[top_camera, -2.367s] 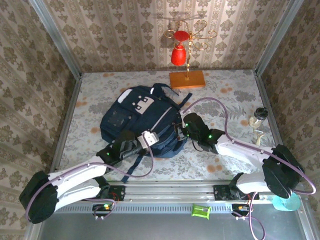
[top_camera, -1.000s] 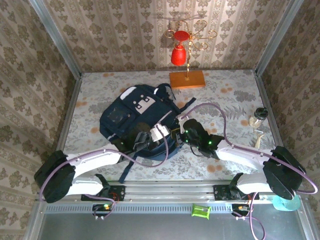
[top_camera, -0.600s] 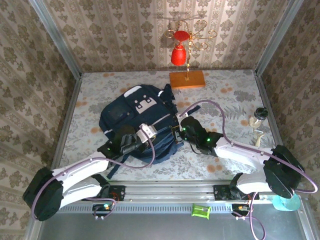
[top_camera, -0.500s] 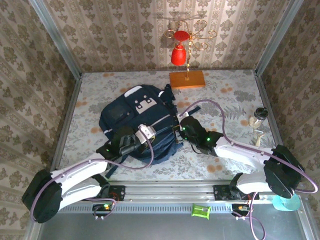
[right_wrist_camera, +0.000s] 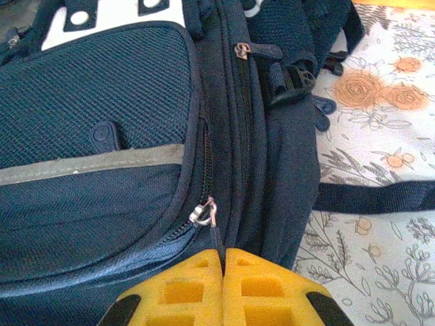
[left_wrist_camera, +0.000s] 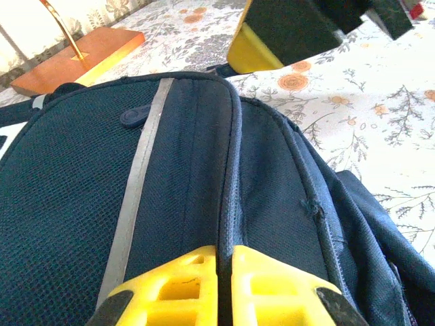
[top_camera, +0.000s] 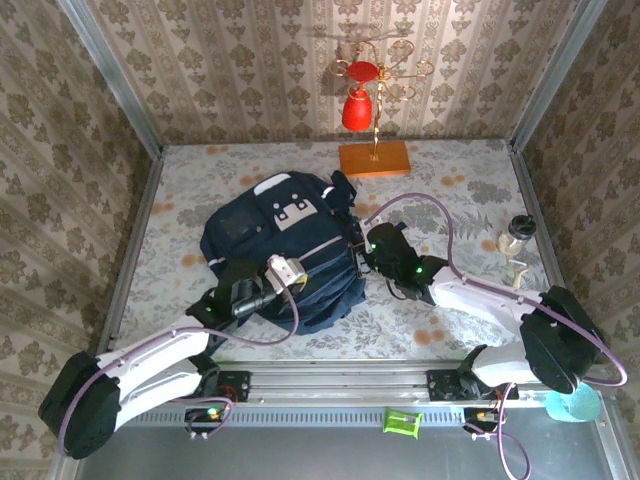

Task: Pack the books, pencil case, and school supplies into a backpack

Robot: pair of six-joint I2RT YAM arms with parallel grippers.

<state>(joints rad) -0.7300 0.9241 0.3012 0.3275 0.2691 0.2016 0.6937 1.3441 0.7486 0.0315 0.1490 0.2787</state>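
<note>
The navy backpack (top_camera: 275,245) lies flat in the middle of the table, its front pocket with the grey stripe (right_wrist_camera: 88,163) facing up. My left gripper (left_wrist_camera: 224,255) is shut on a raised piped seam (left_wrist_camera: 230,170) of the backpack's near side. From the right, my right gripper (right_wrist_camera: 223,252) is shut on the dark zip pull tab just below the metal slider (right_wrist_camera: 204,214). In the top view the two grippers (top_camera: 305,263) (top_camera: 357,258) sit apart, the left near the bag's middle and the right at its right edge. The books, pencil case and school supplies are out of view.
An orange wooden slab (top_camera: 375,158) with a gold stem and a red bell stands behind the bag. At the right edge stands a small bottle (top_camera: 516,232). A loose strap (right_wrist_camera: 374,197) trails over the flowered cloth to the right.
My left arm has swung back to the left, still gripping the bag. The backpack has shifted and turned a little. My right gripper has edged slightly towards the far side.
</note>
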